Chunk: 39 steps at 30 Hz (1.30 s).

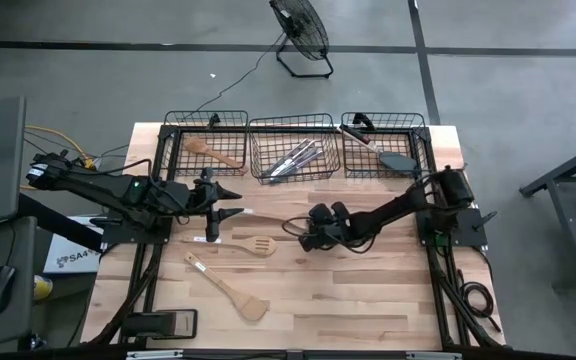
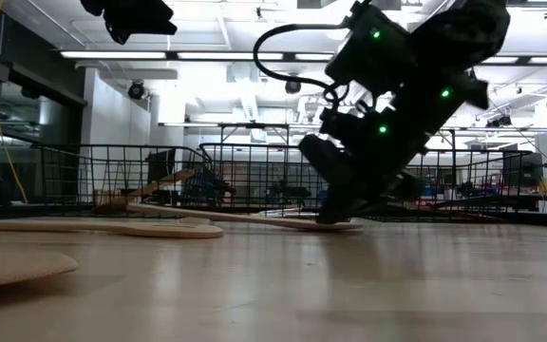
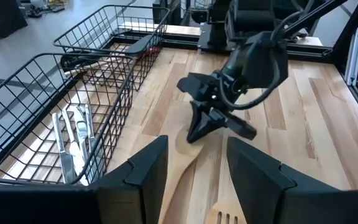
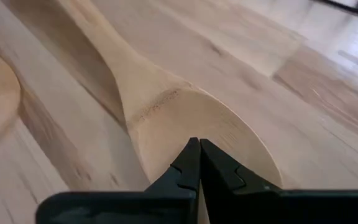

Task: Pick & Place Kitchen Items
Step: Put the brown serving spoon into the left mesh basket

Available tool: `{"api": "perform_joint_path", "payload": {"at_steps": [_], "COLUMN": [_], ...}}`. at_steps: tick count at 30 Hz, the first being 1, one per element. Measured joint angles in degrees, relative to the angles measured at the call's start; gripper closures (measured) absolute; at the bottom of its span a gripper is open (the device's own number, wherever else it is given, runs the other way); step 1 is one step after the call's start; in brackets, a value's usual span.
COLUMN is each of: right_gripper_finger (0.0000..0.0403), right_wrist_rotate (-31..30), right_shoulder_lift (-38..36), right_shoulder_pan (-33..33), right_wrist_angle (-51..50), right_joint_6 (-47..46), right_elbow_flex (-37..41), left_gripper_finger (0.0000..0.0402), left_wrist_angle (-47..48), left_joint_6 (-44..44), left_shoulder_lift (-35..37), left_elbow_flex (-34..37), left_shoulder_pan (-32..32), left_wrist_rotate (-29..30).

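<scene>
Right gripper [image 1: 306,238] is down at the middle of the table [image 1: 368,300], jaws pressed fully together, tips sitting right at the bowl end of a wooden spoon [image 4: 185,118]; from its wrist camera the closed fingertips meet over the spoon's wide end, but whether they actually pinch the wood or just touch it, I cannot tell. From table height that spoon's far end looks tilted slightly off the boards under the gripper. Over on the left, the left gripper [image 1: 230,203] hovers above the table near the baskets, jaws partly apart with nothing between them, pointing toward the right gripper. Just beside the spoon lies a slotted wooden spatula [image 1: 243,246], flat on the table, and nearer the front edge a second wooden spatula [image 1: 230,290] lies at an angle, well apart from both grippers. Along the back edge stand three black wire baskets: the left basket [image 1: 173,150] holds a wooden utensil [image 1: 211,151], the middle basket [image 1: 260,150] holds silver knives [image 1: 296,158], and the right basket [image 1: 420,145] holds a black turner [image 1: 400,160].
</scene>
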<state>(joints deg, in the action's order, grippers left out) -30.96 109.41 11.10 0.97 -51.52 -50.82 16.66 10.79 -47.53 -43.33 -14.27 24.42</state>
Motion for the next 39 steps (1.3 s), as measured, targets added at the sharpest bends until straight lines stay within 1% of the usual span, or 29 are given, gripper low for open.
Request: {"api": "perform_joint_path", "payload": {"at_steps": [12,17,23,31,39], "right_gripper_finger": [0.04,0.04,0.04,0.04,0.04], "right_wrist_rotate": [1.1,5.0,11.5,17.5,21.1], "right_shoulder_lift": [-6.9,-9.9,-11.1,-12.3,-20.0], "right_shoulder_pan": [3.2,4.4,4.9,5.4,5.4], "right_wrist_angle": [-22.6,-30.9,-32.8,-35.4,-35.8], "right_joint_6": [-7.2,-7.4,-6.1,-5.0,-2.6], "right_elbow_flex": [0.1,0.2,0.2,0.0,0.2], "left_gripper_finger": [0.0238,0.0238,0.0238,0.0238,0.0238], "left_wrist_angle": [-0.1,-0.1,-0.1,-0.2,-0.2], "left_joint_6": [0.0,0.0,0.2,0.2,0.2], "left_shoulder_lift": [0.0,0.0,0.0,0.0,0.0], "left_elbow_flex": [0.0,0.0,0.0,0.0,0.0], "left_shoulder_pan": [0.0,0.0,0.0,0.0,0.0], "left_wrist_rotate": [-0.2,-0.7,-1.0,-1.0,-1.0]}}
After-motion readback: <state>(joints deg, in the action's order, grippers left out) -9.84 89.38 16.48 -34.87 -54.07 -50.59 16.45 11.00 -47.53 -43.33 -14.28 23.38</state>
